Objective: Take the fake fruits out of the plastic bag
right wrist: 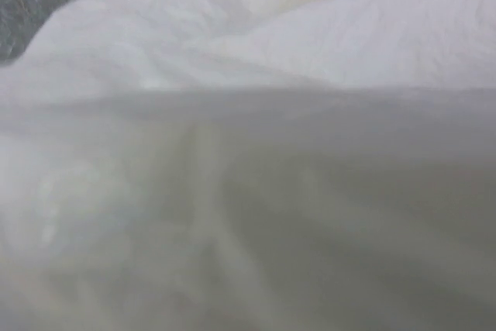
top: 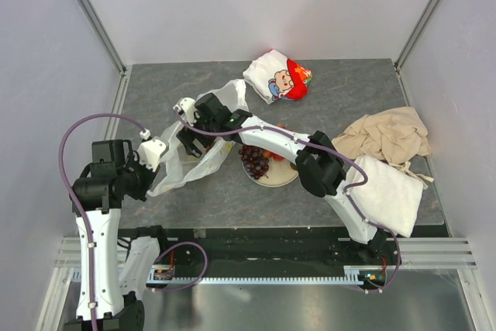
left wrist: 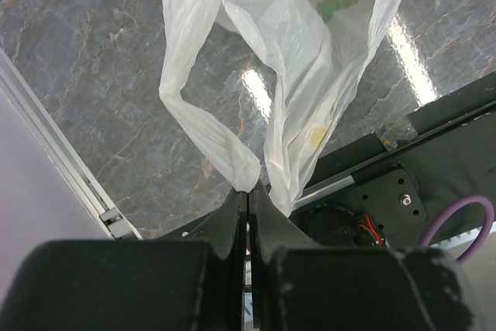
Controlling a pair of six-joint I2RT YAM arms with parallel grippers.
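The thin, crinkly, translucent white plastic bag (top: pixel 194 168) is lying crumpled on the grey marbled table (top: pixel 349 91), left of centre, between the ends of the two arms. The left claw (left wrist: pixel 248 198) is pinching a twisted loop handle of the bag with its jaws pressed tight on the plastic. From there the bag's body, with its green and yellow prints, is stretching away across the table. The right claw (top: pixel 194 143) is reaching over from the right and sitting at the bag's far end, seemingly pushed into the plastic. Its wrist camera is showing nothing but blurred white film, but its jaws are standing wide open. Just right of the bag, a pale round plate (top: pixel 285 179) is carrying a dark purple plastic grape bunch (top: pixel 254 160) and red plastic strawberries (top: pixel 277 156), close beside the right arm.
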